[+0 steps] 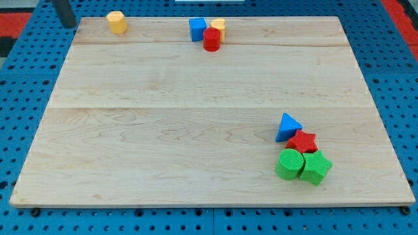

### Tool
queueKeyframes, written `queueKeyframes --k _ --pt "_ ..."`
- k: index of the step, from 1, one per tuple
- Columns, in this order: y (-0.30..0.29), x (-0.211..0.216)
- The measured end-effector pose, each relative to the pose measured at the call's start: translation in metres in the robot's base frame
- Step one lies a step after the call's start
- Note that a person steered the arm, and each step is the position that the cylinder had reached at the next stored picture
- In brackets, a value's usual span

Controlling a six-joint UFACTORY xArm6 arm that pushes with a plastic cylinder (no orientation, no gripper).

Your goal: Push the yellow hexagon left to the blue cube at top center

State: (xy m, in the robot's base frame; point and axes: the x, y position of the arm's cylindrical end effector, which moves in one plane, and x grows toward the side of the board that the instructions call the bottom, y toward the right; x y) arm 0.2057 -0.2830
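Observation:
The yellow hexagon (117, 21) sits at the board's top edge, toward the view's left. The blue cube (196, 29) stands at top center, well to the right of the hexagon. A red cylinder (211, 39) touches the cube's lower right side. A second yellow block (218, 27), whose shape is unclear, sits behind the cylinder and beside the cube. My tip (69, 25) is at the top left corner, just off the board, left of the yellow hexagon and apart from it.
At the lower right is a tight cluster: a blue triangle (288, 126), a red star (302, 141), a green cylinder (289, 164) and a green star (316, 168). The wooden board (170, 130) lies on a blue pegboard surface.

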Motion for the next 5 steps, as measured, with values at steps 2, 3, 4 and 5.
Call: queueKeyframes --k 2,3,4,5 --pt "0.09 -0.007" --pt "0.113 -0.006" --pt "0.137 -0.001" --pt "0.149 0.029"
